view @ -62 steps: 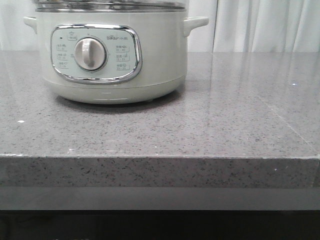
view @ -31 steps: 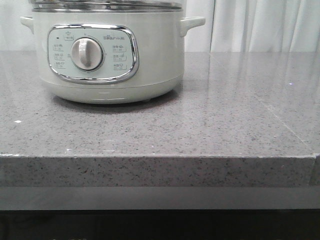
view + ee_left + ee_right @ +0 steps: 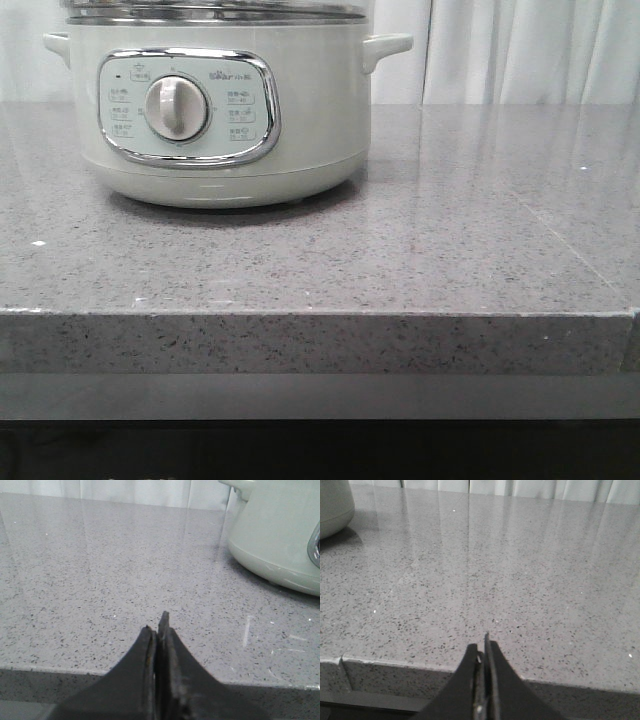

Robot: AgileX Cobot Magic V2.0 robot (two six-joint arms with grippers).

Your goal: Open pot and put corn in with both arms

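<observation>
In the front view the pot [image 3: 215, 110] fills the upper left of the frame, its dial facing the camera and its steel-rimmed lid [image 3: 215, 12] cut off by the top edge but seemingly still seated; the grey speckled counter [image 3: 450, 250] stretches away to the right, and neither arm nor the corn shows here. In the left wrist view the left gripper [image 3: 159, 630] sits at bottom centre with its dark fingers pressed together on nothing, just off the counter's near edge; the pot's rounded wall occupies the upper right corner, so it lies ahead and off to that side. In the right wrist view the right gripper [image 3: 485, 647] is likewise pinched closed and empty at bottom centre, with only a sliver of the pot in the upper left corner, well apart. The left arm looks nearer the pot, so the lid likely falls to it. The corn appears in no view.
</observation>
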